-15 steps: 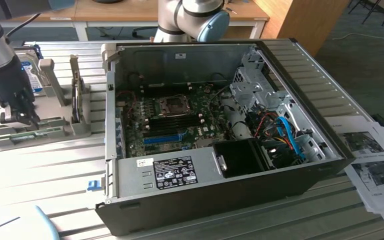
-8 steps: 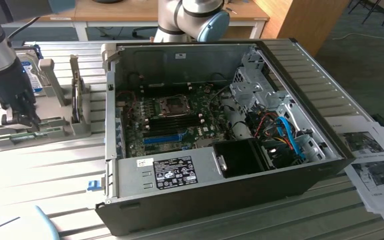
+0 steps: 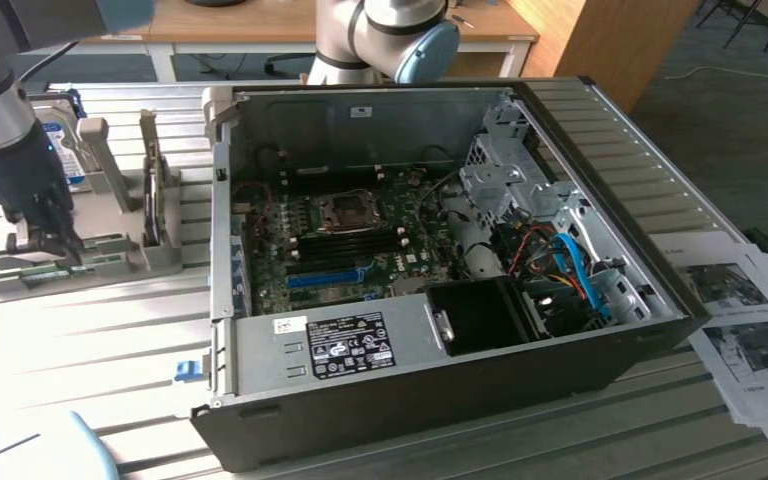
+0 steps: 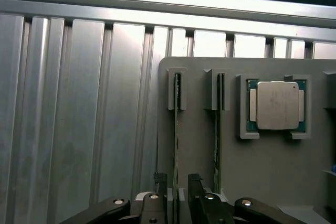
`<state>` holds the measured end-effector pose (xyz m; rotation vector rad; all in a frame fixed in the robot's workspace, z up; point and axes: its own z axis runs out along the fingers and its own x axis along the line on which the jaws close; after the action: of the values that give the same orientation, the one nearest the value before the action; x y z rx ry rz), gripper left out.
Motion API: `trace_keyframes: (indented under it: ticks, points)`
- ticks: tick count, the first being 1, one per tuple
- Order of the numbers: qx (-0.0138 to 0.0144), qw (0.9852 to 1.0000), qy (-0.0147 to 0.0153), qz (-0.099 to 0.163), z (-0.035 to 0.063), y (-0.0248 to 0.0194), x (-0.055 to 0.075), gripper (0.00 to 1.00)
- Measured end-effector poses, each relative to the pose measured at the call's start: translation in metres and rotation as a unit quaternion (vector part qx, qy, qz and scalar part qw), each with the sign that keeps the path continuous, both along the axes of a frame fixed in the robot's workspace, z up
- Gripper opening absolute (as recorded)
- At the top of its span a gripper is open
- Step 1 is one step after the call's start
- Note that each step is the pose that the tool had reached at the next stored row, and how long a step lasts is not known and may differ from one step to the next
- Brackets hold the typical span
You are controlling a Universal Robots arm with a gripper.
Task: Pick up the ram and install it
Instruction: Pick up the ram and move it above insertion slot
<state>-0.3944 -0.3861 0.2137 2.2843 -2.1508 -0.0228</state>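
Note:
Two thin green ram strips stand on edge in slots of a grey holder (image 4: 199,156). In the wrist view my gripper (image 4: 177,188) is open and straddles one ram (image 4: 177,129), one finger on each side with a small gap to the board. The second ram (image 4: 217,129) stands in the neighbouring slot. In the exterior view my gripper (image 3: 48,248) is low over the holder (image 3: 104,262), at the exterior view's left of the open computer case (image 3: 424,260). The motherboard (image 3: 357,235) lies exposed inside the case.
A processor chip (image 4: 276,105) sits in a recess of the holder beside the rams. A silver hard drive (image 3: 61,150) stands behind the holder. Loose papers (image 3: 744,330) lie at the exterior view's right. A bright blue slot (image 3: 324,277) shows on the motherboard.

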Motion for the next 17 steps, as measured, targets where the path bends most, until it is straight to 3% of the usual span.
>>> trace_keyframes:
  ticks: [17]
  points:
    - [0.0, 1.0, 0.0, 0.0, -0.012, 0.0, 0.0, 0.29]
